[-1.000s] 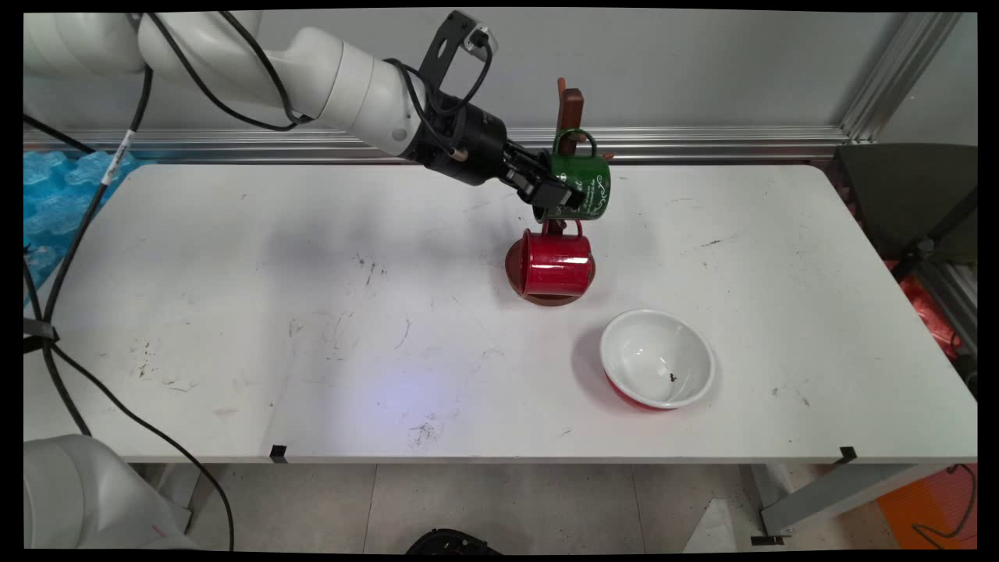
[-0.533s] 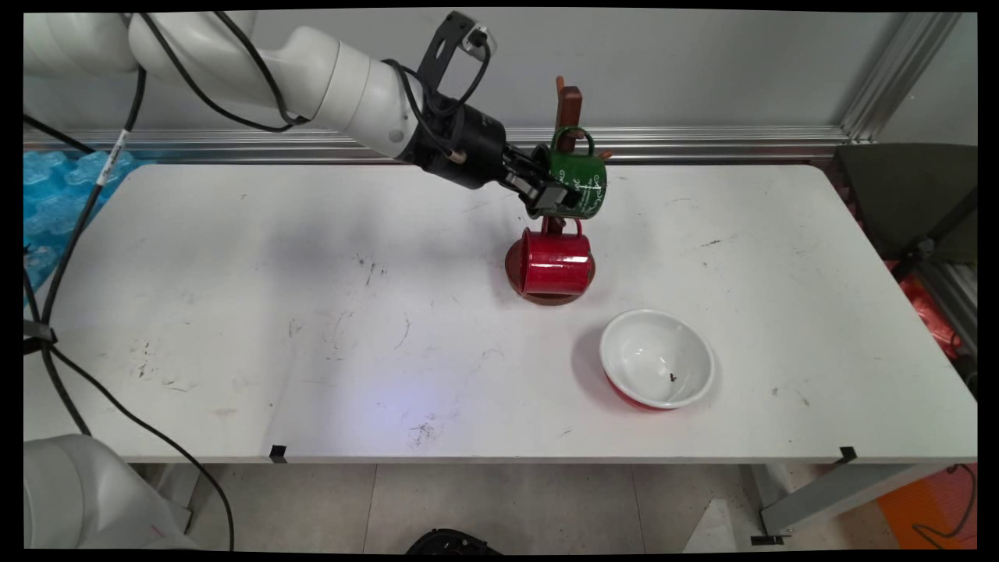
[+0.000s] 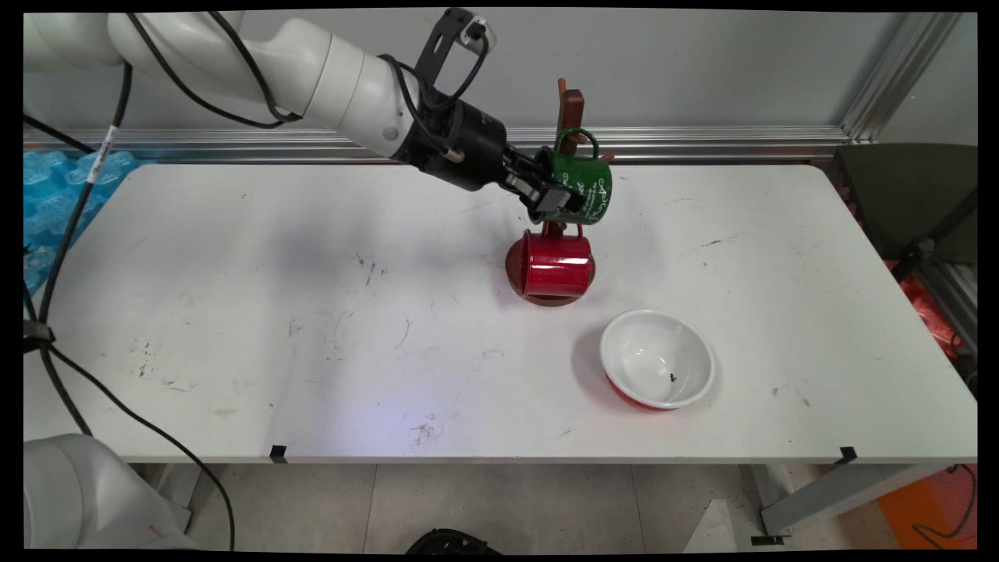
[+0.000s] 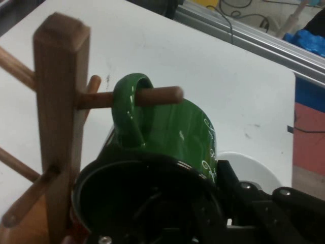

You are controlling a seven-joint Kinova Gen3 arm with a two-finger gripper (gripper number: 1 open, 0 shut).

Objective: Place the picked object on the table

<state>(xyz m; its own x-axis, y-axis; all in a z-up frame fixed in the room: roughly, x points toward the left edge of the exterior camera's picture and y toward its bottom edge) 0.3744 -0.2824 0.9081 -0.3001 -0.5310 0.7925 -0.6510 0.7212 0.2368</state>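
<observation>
Mugs: you have the green mug (image 3: 584,186) with its handle looped over a peg of the rack (image 4: 58,101), and the hand (image 3: 551,197) grips its rim, one finger inside; sliding it off the peg remains. A red mug (image 3: 556,261) hangs lower down, and a bowl (image 3: 657,359) sits apart on the tabletop (image 3: 312,312). Compared with a second ago, the green mug and hand have barely shifted.

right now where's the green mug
Main view, far centre: the green mug hangs by its handle on a peg of the rack, above the red mug, gripper at its rim.
</observation>
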